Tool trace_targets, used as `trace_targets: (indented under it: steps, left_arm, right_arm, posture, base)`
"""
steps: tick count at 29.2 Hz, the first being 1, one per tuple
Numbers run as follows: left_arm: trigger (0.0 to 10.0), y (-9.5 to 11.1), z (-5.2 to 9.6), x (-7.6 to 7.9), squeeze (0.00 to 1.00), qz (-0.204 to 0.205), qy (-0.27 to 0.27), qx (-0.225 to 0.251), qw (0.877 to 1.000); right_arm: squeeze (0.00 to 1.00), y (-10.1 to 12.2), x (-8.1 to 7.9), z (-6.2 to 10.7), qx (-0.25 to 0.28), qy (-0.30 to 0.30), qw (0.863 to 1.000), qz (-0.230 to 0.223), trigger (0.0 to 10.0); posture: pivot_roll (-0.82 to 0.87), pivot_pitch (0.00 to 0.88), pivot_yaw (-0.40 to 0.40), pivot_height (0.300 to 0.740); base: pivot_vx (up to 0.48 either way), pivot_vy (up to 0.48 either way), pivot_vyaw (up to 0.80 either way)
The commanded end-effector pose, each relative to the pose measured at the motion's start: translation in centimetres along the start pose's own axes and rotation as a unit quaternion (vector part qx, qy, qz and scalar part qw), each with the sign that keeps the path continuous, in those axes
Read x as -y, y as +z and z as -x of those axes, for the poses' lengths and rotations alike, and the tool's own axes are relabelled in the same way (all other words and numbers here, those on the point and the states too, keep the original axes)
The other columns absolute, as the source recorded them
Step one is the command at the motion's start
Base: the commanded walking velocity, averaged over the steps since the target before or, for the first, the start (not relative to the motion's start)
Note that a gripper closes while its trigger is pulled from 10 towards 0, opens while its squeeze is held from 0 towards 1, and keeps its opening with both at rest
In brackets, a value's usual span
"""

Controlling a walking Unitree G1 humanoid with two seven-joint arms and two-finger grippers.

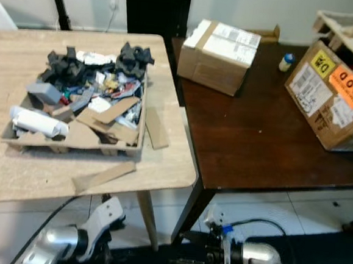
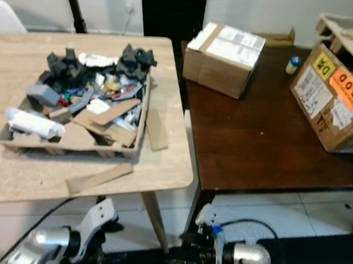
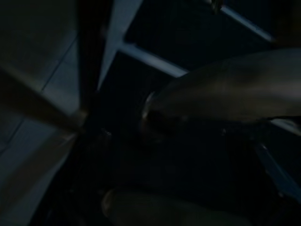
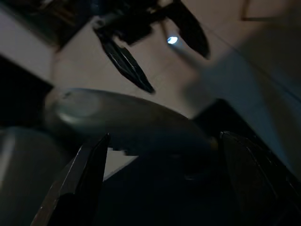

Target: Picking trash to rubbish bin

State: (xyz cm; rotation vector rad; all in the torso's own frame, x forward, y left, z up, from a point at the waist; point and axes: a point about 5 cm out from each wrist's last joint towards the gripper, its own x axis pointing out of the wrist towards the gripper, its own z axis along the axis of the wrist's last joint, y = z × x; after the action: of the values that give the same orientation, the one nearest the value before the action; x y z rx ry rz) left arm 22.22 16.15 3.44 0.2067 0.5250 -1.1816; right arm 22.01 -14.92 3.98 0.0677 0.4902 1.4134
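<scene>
A shallow cardboard tray [image 1: 71, 148] sits on the light wood table [image 1: 13, 180], heaped with trash: a white paper roll [image 1: 36, 122], black crumpled pieces [image 1: 133, 58], grey scraps and cardboard offcuts. Two loose cardboard strips lie on the table, one in front of the tray [image 1: 102, 176] and one at its right side [image 1: 156, 128]. Both silver arms hang low, below the table edge, the left arm [image 1: 64, 242] and the right arm [image 1: 258, 261]. In the right wrist view my right gripper [image 4: 164, 136] is open with nothing between its fingers. The left wrist view is very dark.
A dark brown table [image 1: 249, 138] adjoins the light one on the right. It carries a taped cardboard box [image 1: 218, 48], a larger box with an orange label [image 1: 332, 98] and a small bottle [image 1: 286, 62]. White tiled floor lies below.
</scene>
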Motion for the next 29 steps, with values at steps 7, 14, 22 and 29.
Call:
trace_targets:
  steps: [7,14,22,29]
  left_arm:
    - [10.0,3.6,0.2,1.2,0.00,-0.059,-0.049,0.003,0.997]
    - [10.0,1.8,0.6,0.7,0.00,-0.092,-0.030,-0.081,0.992]
    - [10.0,6.5,1.4,1.0,0.00,-0.090,-0.033,0.017,0.995]
    - [10.0,14.5,3.1,-2.5,0.00,-0.143,0.130,0.198,0.961]
  right_arm:
    - [0.00,2.1,-1.4,0.0,-0.015,0.073,0.997,0.019,10.0]
    - [0.00,1.9,-1.6,-0.1,-0.045,0.067,0.996,0.024,10.0]
    - [0.00,4.9,-2.3,0.6,0.013,0.091,0.996,0.018,10.0]
    - [0.00,10.8,-1.3,1.4,0.159,0.059,0.984,0.059,10.0]
  posture:
    - [0.07,0.188,-0.042,0.740]
    - [0.07,0.190,-0.042,0.740]
    - [0.07,0.189,-0.040,0.740]
    - [0.07,0.179,-0.042,0.740]
  base:
    - [0.000,0.000,0.00]
    - [0.000,0.000,0.00]
    - [0.000,0.000,0.00]
    - [0.000,0.000,0.00]
